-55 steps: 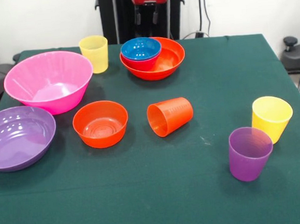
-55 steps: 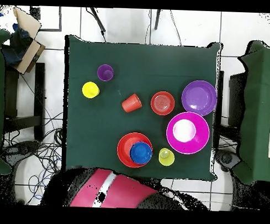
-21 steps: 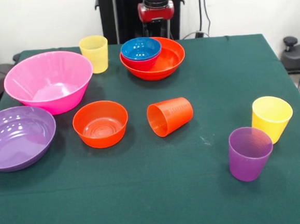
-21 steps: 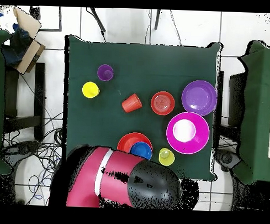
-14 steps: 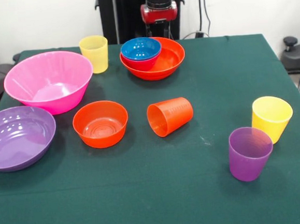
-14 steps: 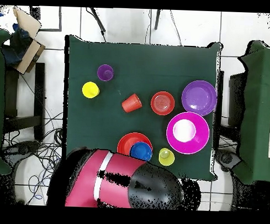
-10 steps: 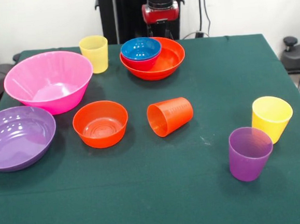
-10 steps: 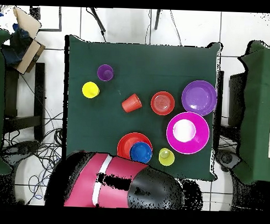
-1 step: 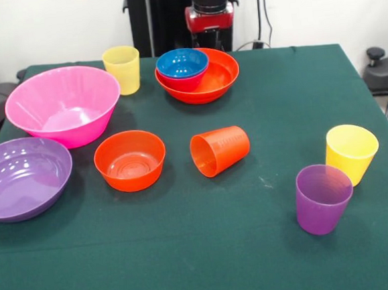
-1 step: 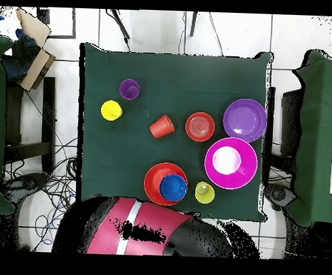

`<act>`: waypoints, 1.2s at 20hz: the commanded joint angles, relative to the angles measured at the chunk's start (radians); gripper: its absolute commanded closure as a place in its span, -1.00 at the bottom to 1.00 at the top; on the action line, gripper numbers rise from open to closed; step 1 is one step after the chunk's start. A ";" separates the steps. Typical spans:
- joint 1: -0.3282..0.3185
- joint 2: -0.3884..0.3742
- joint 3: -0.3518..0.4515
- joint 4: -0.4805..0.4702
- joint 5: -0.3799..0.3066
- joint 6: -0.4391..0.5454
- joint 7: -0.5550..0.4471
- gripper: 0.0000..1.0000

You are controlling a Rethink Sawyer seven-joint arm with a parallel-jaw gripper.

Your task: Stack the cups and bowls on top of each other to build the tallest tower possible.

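Gripper (image 9: 210, 39) state unclear, behind wide orange bowl (image 9: 216, 79) holding blue bowl (image 9: 182, 62); yellow cup (image 9: 122, 69) beside.

Cups and bowls are sitting scattered across a green-clothed table (image 9: 269, 246): a blue bowl (image 9: 182, 62) is resting inside a wide orange bowl (image 9: 217, 79), an orange cup (image 9: 220, 151) is lying on its side, and a purple cup (image 9: 323, 198) is standing just beside a yellow cup (image 9: 351, 153).
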 commanded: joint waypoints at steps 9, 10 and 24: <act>-0.095 -0.069 0.171 -0.184 0.012 0.202 0.048 -1.00; -0.102 -0.077 0.177 -0.186 0.009 0.212 0.042 -1.00; -0.045 -0.122 0.195 -0.216 0.049 0.295 0.073 -1.00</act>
